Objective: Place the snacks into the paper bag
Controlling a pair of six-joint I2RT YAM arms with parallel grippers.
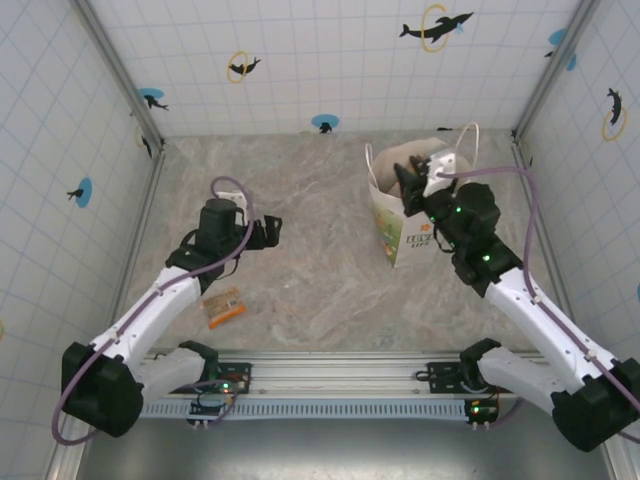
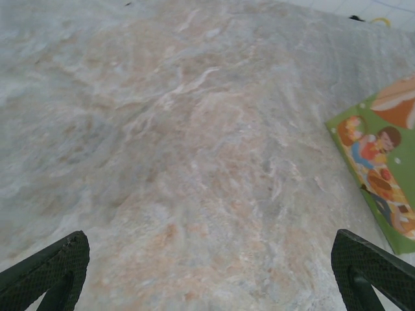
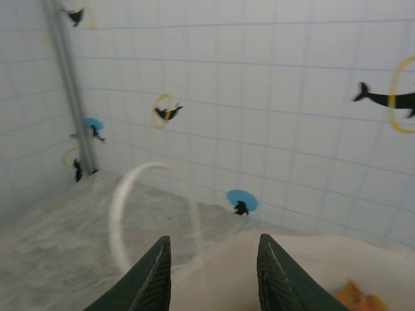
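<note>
The paper bag (image 1: 398, 232) stands upright at the right back of the table, its mouth open; its white handle (image 3: 119, 214) loops up in the right wrist view. My right gripper (image 1: 406, 182) hovers over the bag's mouth, open with nothing between its fingers (image 3: 153, 280). An orange snack (image 3: 360, 299) lies inside the bag at the lower right. Another orange snack packet (image 1: 223, 306) lies flat on the table near the front left. My left gripper (image 1: 271, 232) is open and empty above bare table, pointing toward the bag's printed side (image 2: 382, 172); its fingertips (image 2: 53, 269) stand wide apart.
Tiled walls with whale stickers enclose the marble table (image 1: 310, 200) on three sides. A metal rail (image 1: 330, 375) with the arm bases runs along the front edge. Open tabletop lies between the left gripper and the bag.
</note>
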